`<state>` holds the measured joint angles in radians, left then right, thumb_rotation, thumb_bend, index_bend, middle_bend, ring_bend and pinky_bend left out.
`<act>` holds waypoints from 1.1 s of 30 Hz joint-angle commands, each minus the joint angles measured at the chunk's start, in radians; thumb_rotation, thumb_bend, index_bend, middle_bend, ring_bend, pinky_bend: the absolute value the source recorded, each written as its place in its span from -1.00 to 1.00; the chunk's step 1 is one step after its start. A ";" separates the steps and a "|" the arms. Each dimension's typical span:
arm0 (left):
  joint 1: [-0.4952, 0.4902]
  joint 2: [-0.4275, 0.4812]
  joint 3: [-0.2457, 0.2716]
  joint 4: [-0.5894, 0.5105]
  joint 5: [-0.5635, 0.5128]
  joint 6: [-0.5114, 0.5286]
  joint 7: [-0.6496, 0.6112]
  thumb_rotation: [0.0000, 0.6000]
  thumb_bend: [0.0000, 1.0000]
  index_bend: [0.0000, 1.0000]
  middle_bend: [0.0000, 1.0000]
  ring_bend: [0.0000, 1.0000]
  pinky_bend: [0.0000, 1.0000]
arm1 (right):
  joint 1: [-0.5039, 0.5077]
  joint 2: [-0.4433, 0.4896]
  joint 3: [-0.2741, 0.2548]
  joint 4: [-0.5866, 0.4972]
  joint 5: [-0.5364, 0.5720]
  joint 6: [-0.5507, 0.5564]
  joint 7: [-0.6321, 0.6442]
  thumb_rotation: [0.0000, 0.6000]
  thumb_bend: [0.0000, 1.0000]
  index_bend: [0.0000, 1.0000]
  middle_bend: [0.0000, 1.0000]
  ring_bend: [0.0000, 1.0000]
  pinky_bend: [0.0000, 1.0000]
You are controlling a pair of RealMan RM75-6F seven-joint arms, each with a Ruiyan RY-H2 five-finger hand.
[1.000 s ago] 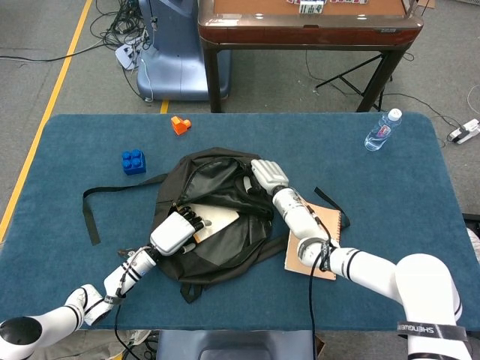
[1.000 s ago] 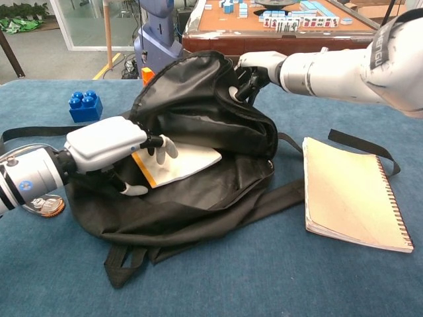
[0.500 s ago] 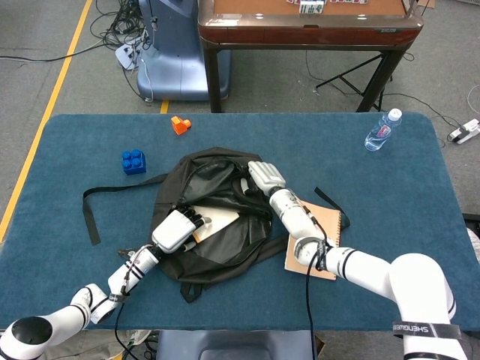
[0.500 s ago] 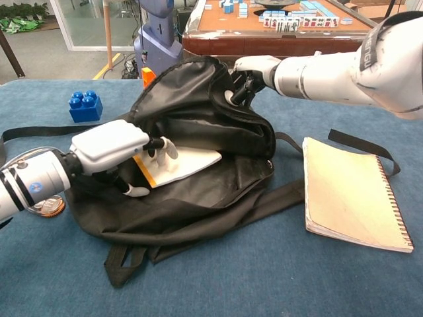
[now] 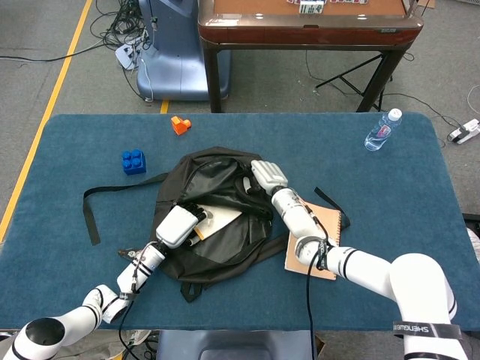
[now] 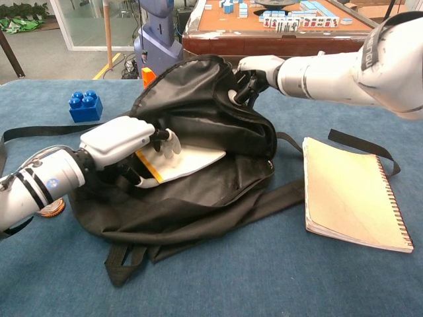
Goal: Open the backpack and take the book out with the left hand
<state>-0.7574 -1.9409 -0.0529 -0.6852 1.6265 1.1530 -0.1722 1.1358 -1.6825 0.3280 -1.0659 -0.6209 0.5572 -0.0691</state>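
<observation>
A black backpack [image 5: 225,240] [image 6: 218,125] lies open in the middle of the blue table. Inside its mouth lies a white book [image 6: 192,160] [image 5: 220,220] with a yellow stripe. My left hand [image 5: 178,225] [image 6: 122,135] reaches into the opening and pinches the near end of the book, thumb under it and fingers on top. My right hand [image 5: 266,174] [image 6: 256,66] grips the upper rim of the backpack's opening and holds it lifted.
A spiral notebook [image 6: 350,195] [image 5: 319,244] lies right of the backpack under my right forearm. A blue toy block [image 5: 133,161] [image 6: 84,105], an orange piece [image 5: 179,124] and a water bottle [image 5: 382,129] stand farther back. Black straps [image 5: 97,202] trail to the left.
My left hand has pushed farther into the backpack's mouth and closed on the book's end. The book has slid slightly to the right. My right hand keeps holding the rim up.
</observation>
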 commanded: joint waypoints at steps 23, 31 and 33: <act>0.042 -0.088 -0.071 0.093 -0.066 0.207 -0.238 1.00 -0.06 0.45 0.38 0.21 -0.11 | -0.015 0.001 0.011 0.063 0.006 -0.041 0.053 1.00 0.18 0.18 -0.08 -0.32 -0.26; 0.069 0.013 -0.116 -0.079 -0.069 0.339 -0.312 1.00 -0.06 0.46 0.38 0.21 -0.11 | -0.029 0.005 0.010 0.054 -0.017 -0.041 0.071 1.00 0.18 0.18 -0.08 -0.32 -0.26; 0.073 0.043 -0.135 -0.136 -0.072 0.366 -0.319 1.00 -0.06 0.46 0.38 0.21 -0.11 | -0.033 0.005 0.009 0.052 -0.022 -0.043 0.074 1.00 0.18 0.18 -0.08 -0.32 -0.26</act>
<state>-0.6941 -1.9394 -0.1611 -0.7591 1.5582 1.4781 -0.4725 1.1046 -1.6772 0.3376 -1.0126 -0.6415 0.5154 0.0041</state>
